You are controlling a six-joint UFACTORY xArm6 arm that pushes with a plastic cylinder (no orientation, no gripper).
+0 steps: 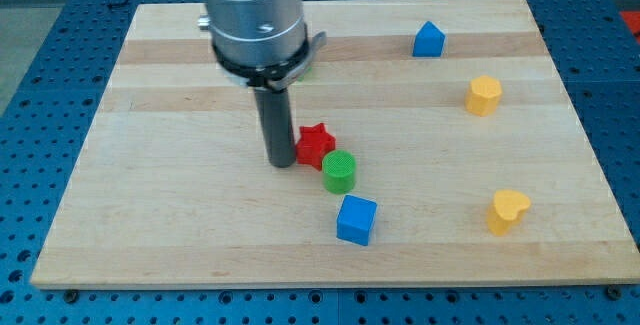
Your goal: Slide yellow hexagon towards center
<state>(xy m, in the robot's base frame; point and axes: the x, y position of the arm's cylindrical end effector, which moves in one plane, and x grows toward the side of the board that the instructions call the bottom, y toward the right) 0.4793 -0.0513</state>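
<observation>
The yellow hexagon [484,95] stands on the wooden board [150,165] at the view's right, above mid height. My tip [281,162] rests on the board near the middle, far to the left of the hexagon and just left of a red star [315,144]. A green cylinder [339,171] touches the star's lower right. A blue cube [357,219] lies below the cylinder. A yellow heart [507,211] sits at the lower right.
A blue triangular block [428,40] stands at the upper right. A green block is mostly hidden behind the arm's grey body [253,15] at the top. Blue perforated table surrounds the board.
</observation>
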